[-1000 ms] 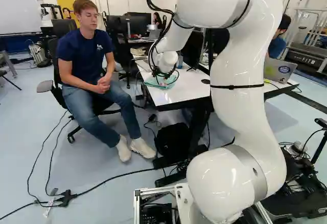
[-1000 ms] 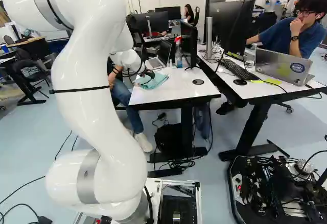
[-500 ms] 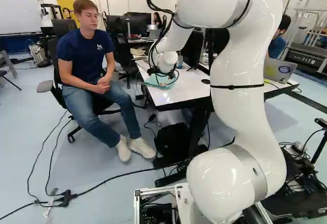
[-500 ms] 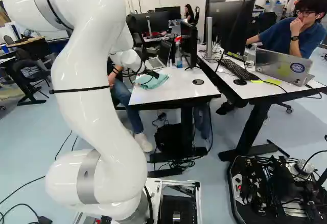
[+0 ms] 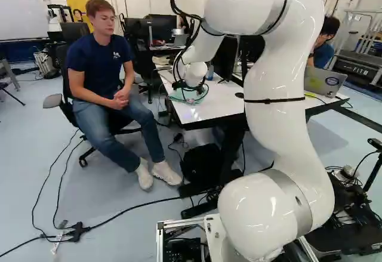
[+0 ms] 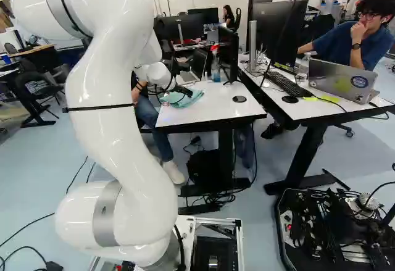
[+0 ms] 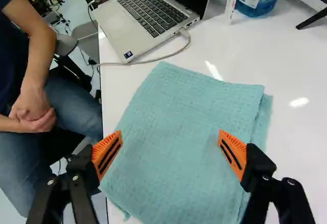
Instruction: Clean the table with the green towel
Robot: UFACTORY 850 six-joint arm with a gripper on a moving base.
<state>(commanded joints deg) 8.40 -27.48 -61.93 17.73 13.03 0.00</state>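
"From the left, where's the green towel (image 7: 173,127)?"

"Folded in layers, lying on the white table (image 6: 207,113)."

"And the gripper (image 6: 184,90)?"

"Over the towel, its two fingers spread wide. Can't tell if they touch it."

"Further right?"

"A laptop (image 7: 145,17) near the towel, a bottle (image 6: 215,70) beyond it, then a black disc (image 6: 239,99) well apart from it."

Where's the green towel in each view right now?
Wrist view: towel, below the gripper, showing between its fingers.
Left base view: just above centre, at the gripper.
Right base view: above and left of centre, at the gripper.
Shared landmark: the white table under it.
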